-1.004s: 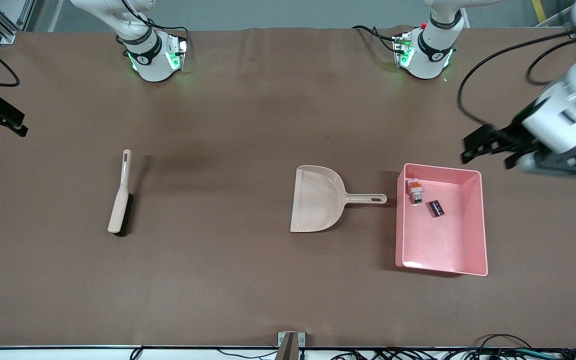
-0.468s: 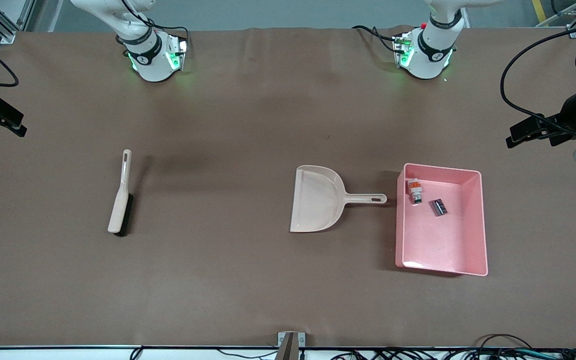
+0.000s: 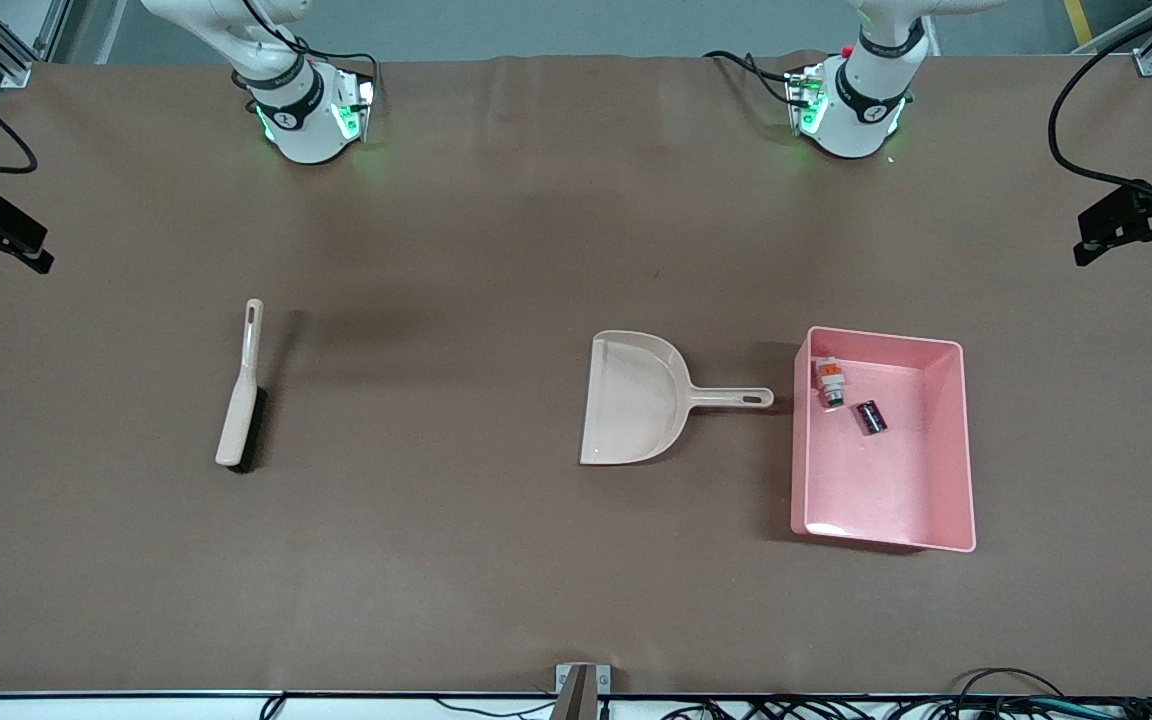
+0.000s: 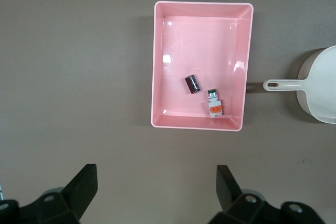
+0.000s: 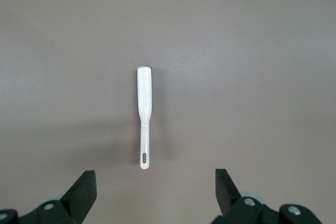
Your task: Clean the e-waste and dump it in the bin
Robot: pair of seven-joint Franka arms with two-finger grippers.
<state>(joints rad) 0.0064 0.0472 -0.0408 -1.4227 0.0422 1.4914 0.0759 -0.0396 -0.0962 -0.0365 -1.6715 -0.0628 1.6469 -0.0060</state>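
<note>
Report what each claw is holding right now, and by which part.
Nothing is held. The left claw is open and empty above the table near the bin; the right claw is open and empty above the brush.

Left hand (image 3: 1131, 225) farther from bin (image 3: 946, 445)

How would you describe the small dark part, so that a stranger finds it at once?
Look for the large pink bin toward the left arm's end of the table, beside the beige dustpan. Two small parts lie in it, close to each other. The one you want is the dark brown-black block; its neighbour, the white-grey piece, has an orange patch.
</note>
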